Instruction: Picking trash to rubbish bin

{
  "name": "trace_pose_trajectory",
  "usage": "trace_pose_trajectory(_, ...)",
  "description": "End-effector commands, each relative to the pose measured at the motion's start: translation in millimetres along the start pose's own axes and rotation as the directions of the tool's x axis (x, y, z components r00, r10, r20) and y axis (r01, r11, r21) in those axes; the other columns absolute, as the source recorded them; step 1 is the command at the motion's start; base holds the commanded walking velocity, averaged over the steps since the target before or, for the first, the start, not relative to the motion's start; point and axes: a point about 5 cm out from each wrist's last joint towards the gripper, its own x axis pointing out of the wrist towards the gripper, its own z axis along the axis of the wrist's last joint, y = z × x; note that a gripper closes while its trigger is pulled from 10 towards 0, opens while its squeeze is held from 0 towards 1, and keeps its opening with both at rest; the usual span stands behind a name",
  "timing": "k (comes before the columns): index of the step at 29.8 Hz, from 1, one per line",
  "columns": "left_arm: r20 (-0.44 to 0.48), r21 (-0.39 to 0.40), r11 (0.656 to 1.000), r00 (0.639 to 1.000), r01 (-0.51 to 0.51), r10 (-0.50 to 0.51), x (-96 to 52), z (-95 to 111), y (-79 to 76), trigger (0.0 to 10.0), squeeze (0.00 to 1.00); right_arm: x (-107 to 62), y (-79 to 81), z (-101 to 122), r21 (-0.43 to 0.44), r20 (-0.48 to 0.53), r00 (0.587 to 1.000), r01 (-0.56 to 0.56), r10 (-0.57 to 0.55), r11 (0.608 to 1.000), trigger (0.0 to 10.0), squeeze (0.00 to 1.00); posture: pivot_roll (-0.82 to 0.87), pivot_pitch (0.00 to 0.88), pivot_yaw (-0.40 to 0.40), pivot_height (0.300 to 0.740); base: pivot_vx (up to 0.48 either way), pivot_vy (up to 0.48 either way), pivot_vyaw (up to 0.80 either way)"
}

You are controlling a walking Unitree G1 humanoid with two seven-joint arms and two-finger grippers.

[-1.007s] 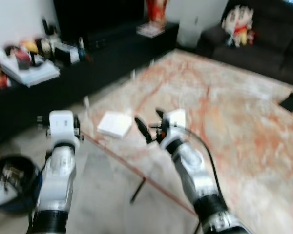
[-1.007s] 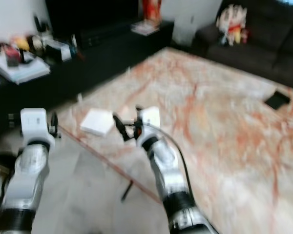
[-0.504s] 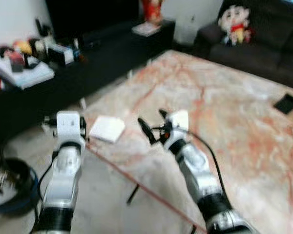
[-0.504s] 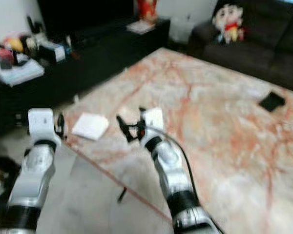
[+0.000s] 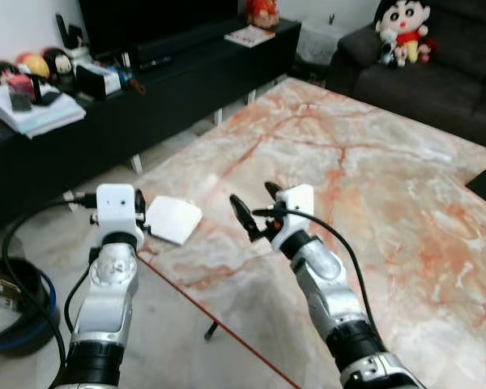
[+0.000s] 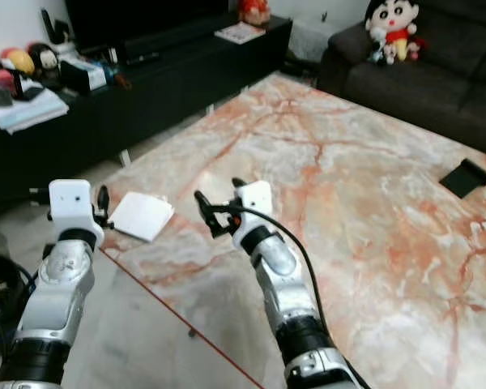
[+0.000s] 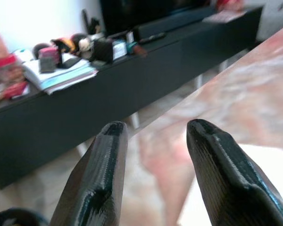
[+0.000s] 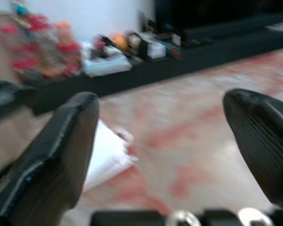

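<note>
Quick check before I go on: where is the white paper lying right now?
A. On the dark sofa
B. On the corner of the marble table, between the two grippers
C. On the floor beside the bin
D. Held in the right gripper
B: the white paper lies flat on the marble table corner, with the left gripper beside it and the open right gripper on its other side, neither touching it.

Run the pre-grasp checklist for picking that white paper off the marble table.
1. White paper in sight, lying flat at the marble table corner: ok.
2. Right gripper open, hovering over the table beside the paper: ok.
3. Left gripper open, holding nothing: ok.
4. Nothing lying on the paper: ok.
5. Rubbish bin located, on the floor at the robot's left: ok.
6. Paper thick enough for the fingers to pinch: cannot tell.
</note>
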Motion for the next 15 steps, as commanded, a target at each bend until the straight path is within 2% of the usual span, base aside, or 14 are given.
trace_pose_trajectory(1,0.013,0.0,1.0,1.0,0.016,-0.016,0.2,3.6,-6.5,10.0,0.0,-4.3,-8.5,0.6,-0.01,-0.005,1.0,0.022,-0.022,1.0,10.0,0.0,0.06,0.081,-0.075,0.74,0.307,0.0,0.0)
trace_pose_trajectory(8,0.017,0.004,1.0,1.0,0.012,-0.012,0.8,4.2,-4.7,10.0,0.0,-4.3,-8.3,0.5,-0.007,-0.006,1.0,0.02,-0.02,1.0,10.0,0.0,0.06,0.081,-0.075,0.74,0.218,0.0,0.0)
trace_pose_trajectory(12,0.036,0.014,1.0,0.999,0.013,-0.014,1.2,5.2,-4.5,10.0,0.0,-4.7,-8.7,-0.3,-0.008,-0.01,1.0,0.02,-0.02,1.0,10.0,0.0,0.05,0.081,-0.076,0.74,0.0,0.0,0.0)
trace_pose_trajectory(15,0.014,0.033,0.999,1.0,0.001,-0.001,1.5,2.1,-2.6,10.0,0.0,-4.9,-8.3,-0.7,-0.008,-0.011,1.0,0.017,-0.017,1.0,10.0,0.0,0.05,0.081,-0.076,0.74,0.0,0.0,0.0)
